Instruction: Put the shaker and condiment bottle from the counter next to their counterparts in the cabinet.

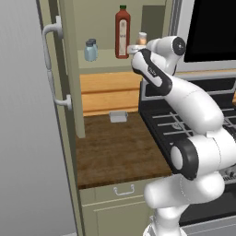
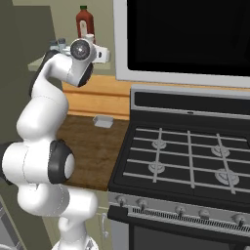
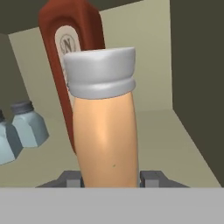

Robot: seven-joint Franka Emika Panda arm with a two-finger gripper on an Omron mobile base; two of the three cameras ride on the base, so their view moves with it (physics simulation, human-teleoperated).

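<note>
1. Fingers (image 3: 151, 178) are closed on the condiment bottle (image 3: 105, 131), one pad on each side of its lower body; the bottle is upright.
2. Gripper (image 1: 137, 48) is at the cabinet (image 1: 69, 69) shelf, with the bottle just beside the tall dark-red bottle (image 1: 122, 32).
3. Judged step: placing the second item. Next: lower until seated, then release without tipping it.
4. The shelf also holds two shakers (image 3: 28, 124), side by side, left of the red bottle.
5. Counter (image 1: 115, 147) carries a small grey tray (image 1: 118, 116).

The white jointed arm (image 1: 193, 110) is raised from its base and folded at the elbow, its wrist reached up and forward, while the two-finger tool (image 3: 111, 178) is held level and clamped on the squat orange bottle with a whitish cap (image 3: 105, 131).
</note>
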